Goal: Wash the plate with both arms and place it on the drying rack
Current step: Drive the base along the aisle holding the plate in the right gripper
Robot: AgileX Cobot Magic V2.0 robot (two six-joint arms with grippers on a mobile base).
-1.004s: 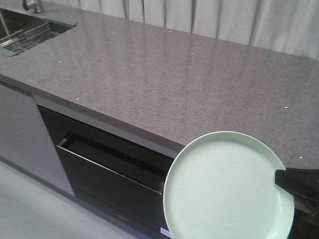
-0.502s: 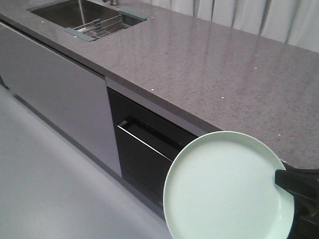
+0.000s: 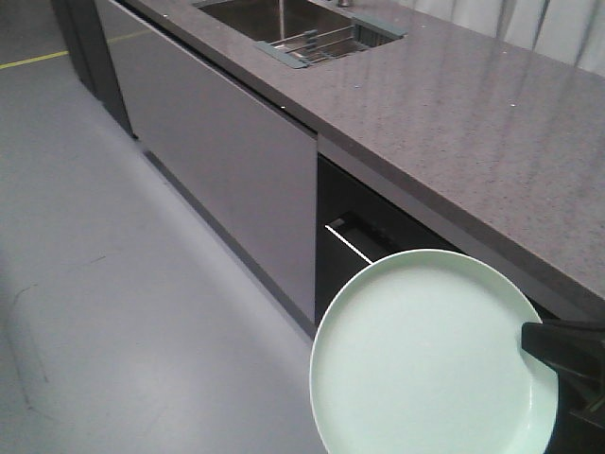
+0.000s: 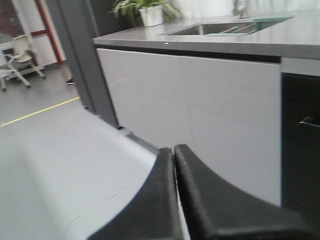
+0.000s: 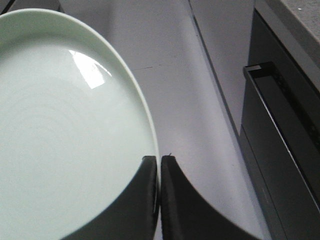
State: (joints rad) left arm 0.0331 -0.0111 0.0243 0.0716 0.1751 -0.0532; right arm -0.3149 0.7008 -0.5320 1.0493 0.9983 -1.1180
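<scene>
Grey floor (image 3: 113, 284) fills the left of the front view, crossed at the far edge by a yellow line (image 3: 38, 59). Next to it runs a pale cabinet front (image 3: 227, 161) under the speckled stone bench (image 3: 473, 104). At the far end of the bench a steel sink (image 3: 255, 14) is let into the top. The drying rack (image 3: 317, 43) lies across the sink, thin wires between grey-green end pieces.

Further right a dark appliance front (image 3: 378, 227) sits below the bench. The mint-green plate (image 3: 430, 355) is held in the air before it, over the floor, face toward the camera and well apart from the drying rack.

The left gripper (image 4: 173, 150) is clenched on nothing, its fingers pressed together, facing the cabinet front with a potted plant (image 4: 147, 10) beyond. The right gripper (image 5: 160, 159) is clamped on the plate's right rim, one finger on the face and one behind.
</scene>
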